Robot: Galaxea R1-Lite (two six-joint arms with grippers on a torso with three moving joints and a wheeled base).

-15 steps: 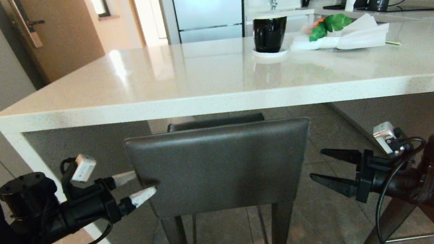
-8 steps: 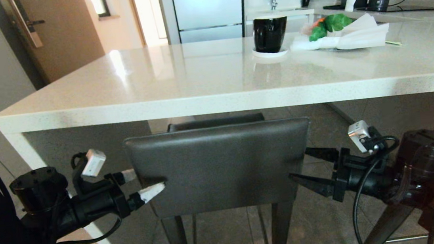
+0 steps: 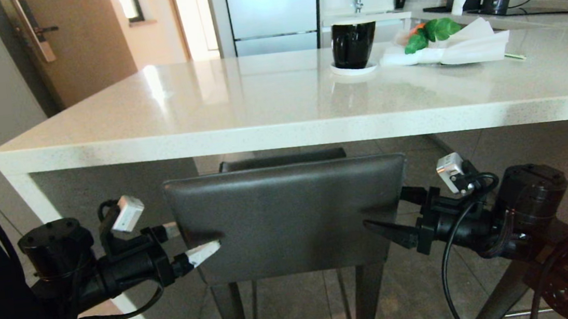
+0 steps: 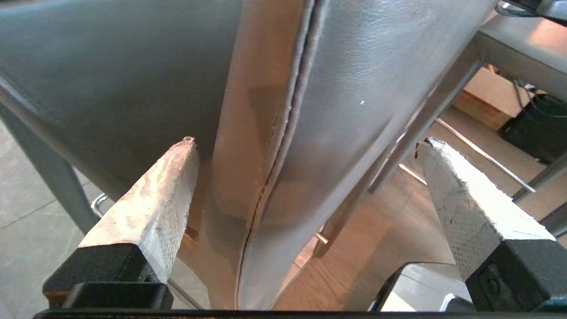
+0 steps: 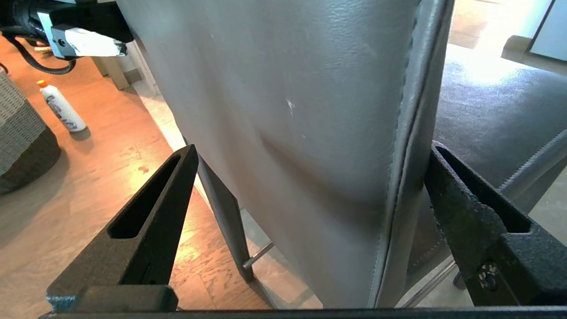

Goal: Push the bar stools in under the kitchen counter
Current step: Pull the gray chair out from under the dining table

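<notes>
Dark grey leather bar stools stand at one glossy off-white stone kitchen counter [image 3: 281,128], which bears one black mug [image 3: 353,43] on one white saucer [image 3: 353,70], while two grippers flank one backrest.

Right claw [image 5: 310,159] straddling the backrest [image 5: 288,133] edge of a stool.

The two black fingers [image 5: 146,235] stand wide apart, one on each side of the grey leather backrest's stitched side seam; the broad back face fills the gap between them, and the far finger lies just beside the seam, touching or not I cannot tell. Past that finger the dark seat [image 5: 491,93] shows, brightly lit. Below the backrest a thin leg [image 5: 226,217] runs down to the floor [image 5: 88,146], wood-toned with pale tiles alongside. A white bottle [image 5: 62,108] with an orange cap stands on the floor near a woven basket [image 5: 22,141]. The left claw [image 5: 88,46], with a white fingertip, shows at the backrest's other side.
</notes>
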